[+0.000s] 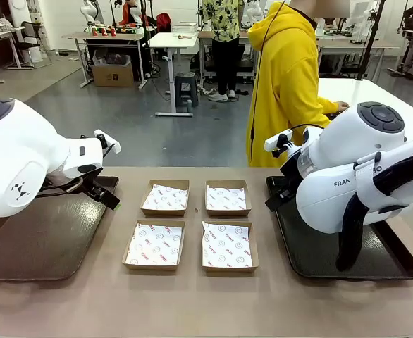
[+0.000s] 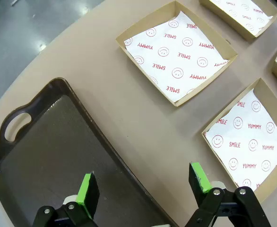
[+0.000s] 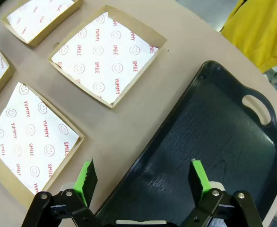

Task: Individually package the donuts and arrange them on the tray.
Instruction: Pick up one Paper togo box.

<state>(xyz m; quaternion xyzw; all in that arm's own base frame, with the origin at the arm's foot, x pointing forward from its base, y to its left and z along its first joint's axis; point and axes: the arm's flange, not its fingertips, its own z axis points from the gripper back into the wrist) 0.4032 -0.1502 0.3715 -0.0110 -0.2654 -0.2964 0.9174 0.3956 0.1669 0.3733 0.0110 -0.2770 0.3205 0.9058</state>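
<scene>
Cardboard boxes [image 1: 166, 183], four paper-lined ones, are sitting bare between the left tray [image 1: 44, 239] and the right tray [image 1: 312, 257], and neither tray is carrying anything. Our left gripper [image 2: 142, 179] and right gripper [image 3: 142, 171] are hovering over the tray edges, jaws spread wide, gripping nothing. No donuts are resting in box or tray, and where they are we cannot tell, so we're judging all packaging is waiting ahead.

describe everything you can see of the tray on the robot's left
The left tray is dark brown and looks like plastic. It is rectangular with rounded corners, a raised rim and a cut-out grip at one end. Its faintly textured floor shows bare. It lies flat on the tan table, left of the four boxes and apart from them. The left gripper hangs open above its edge, not touching it as far as can be seen.
</scene>
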